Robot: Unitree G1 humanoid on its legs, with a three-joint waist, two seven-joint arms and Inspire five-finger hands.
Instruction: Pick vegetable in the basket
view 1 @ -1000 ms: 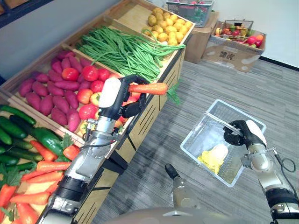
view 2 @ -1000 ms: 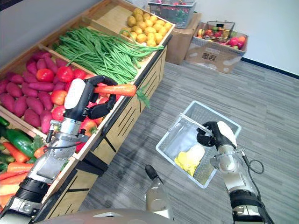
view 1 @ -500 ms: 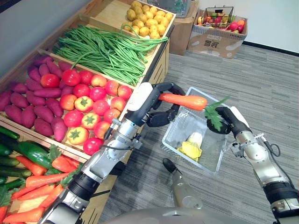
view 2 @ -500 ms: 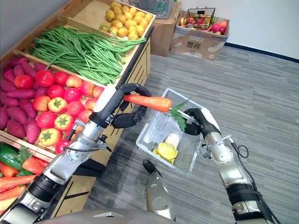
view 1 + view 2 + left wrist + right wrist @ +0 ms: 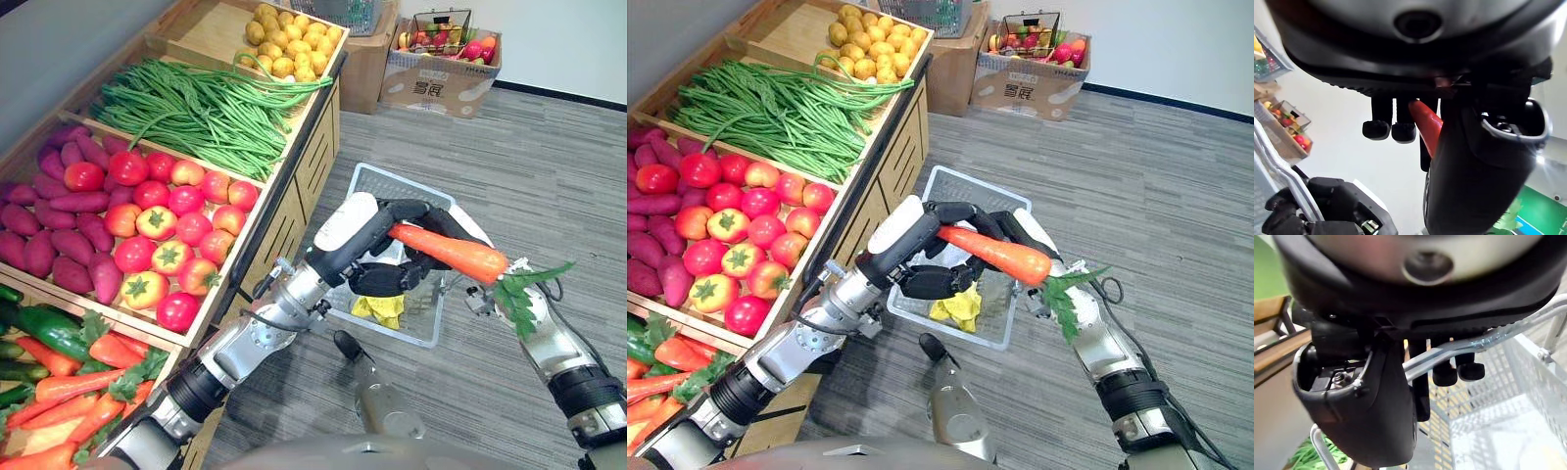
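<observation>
My left hand is shut on an orange carrot with green leaves and holds it level, just above a plastic basket. The carrot's tip sits between the thumb and the curled fingers. The leaves hang past the basket's right side. My right hand is shut on the basket's metal handle and is partly hidden behind the carrot. A yellow item lies on the basket's bottom.
A wooden stand on the left holds crates of green beans, tomatoes, purple sweet potatoes, yellow produce and carrots with cucumbers. A cardboard box of fruit stands at the back. Grey floor lies to the right.
My left hand has carried the carrot from over the shelf across to above the basket. The right hand has kept hold of the handle. The camera has turned towards the basket.
</observation>
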